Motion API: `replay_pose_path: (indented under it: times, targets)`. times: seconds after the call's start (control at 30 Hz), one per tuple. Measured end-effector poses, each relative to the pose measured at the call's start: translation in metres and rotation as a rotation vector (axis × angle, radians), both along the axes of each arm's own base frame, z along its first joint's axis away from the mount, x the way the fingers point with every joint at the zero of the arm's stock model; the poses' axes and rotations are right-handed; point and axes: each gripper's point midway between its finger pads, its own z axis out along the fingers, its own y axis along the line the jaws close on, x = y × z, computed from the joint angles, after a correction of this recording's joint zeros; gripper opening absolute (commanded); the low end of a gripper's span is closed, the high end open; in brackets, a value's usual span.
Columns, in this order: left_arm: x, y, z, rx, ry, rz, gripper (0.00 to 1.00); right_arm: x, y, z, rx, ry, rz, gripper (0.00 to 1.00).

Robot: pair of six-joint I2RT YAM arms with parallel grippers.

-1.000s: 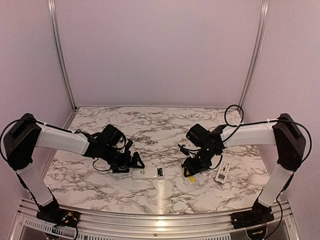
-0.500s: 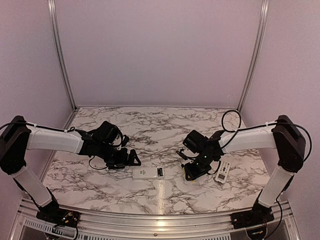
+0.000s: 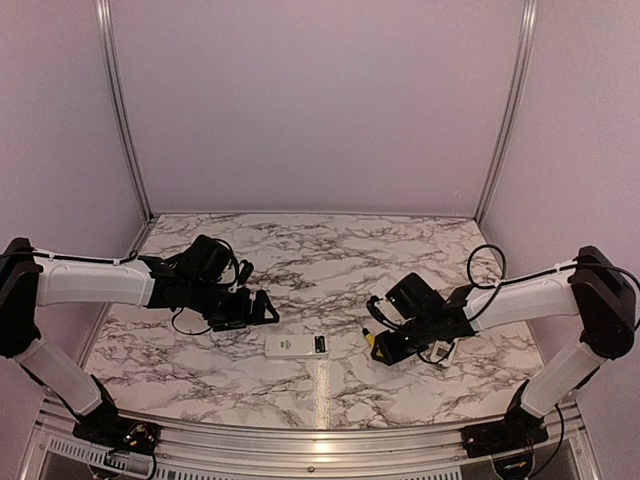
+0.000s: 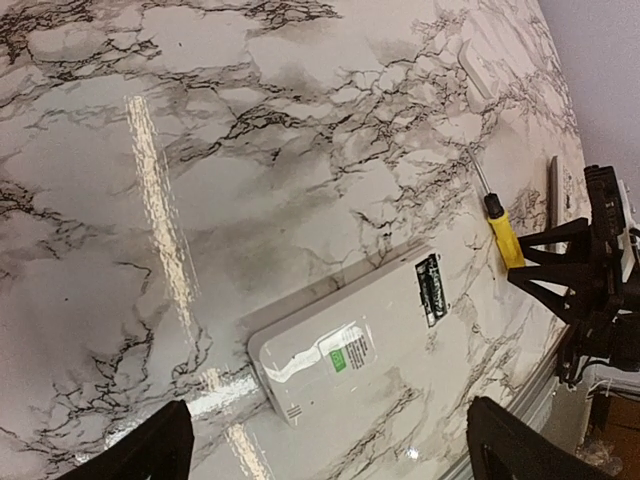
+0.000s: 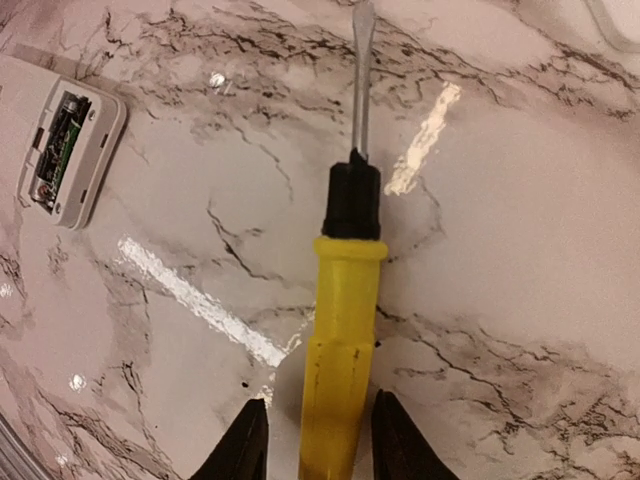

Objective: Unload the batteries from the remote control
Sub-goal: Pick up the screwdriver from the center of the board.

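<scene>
From above, the remote (image 3: 292, 346) lay between the left gripper (image 3: 262, 308) and right gripper (image 3: 378, 346); the left wrist showed its fingers (image 4: 140, 450) spread wide, with the batteries (image 4: 432, 290) in the remote's open bay; the right wrist showed fingers (image 5: 245, 440) pinching the screwdriver (image 5: 340, 340) by its yellow handle.

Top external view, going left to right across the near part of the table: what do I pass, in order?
left gripper → remote control → yellow-handled screwdriver. The right gripper overlaps the screwdriver, so it gets no place of its own.
</scene>
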Motion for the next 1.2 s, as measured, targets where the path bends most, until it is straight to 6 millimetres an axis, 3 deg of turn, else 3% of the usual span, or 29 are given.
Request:
replay_pose_path:
  times: [0.23,0.5,0.9,1.03,1.2]
  targets:
    - [0.001,0.001,0.001,0.004,-0.009,0.006,0.99,0.009,0.002,0.000,0.027,-0.058,-0.028,0.22]
    - [0.004,0.003,0.019,-0.017,-0.059,0.016,0.99,0.010,0.003,0.000,0.028,-0.083,-0.032,0.00]
    - [0.003,0.017,0.041,0.003,-0.121,0.032,0.99,0.004,0.000,0.004,-0.026,-0.079,-0.005,0.00]
    - [0.005,0.026,0.061,-0.002,-0.170,0.050,0.99,0.009,0.004,0.024,-0.036,-0.098,0.014,0.00]
    - [0.012,0.035,0.097,-0.035,-0.247,0.064,0.99,0.028,0.025,0.070,0.014,-0.170,0.045,0.00]
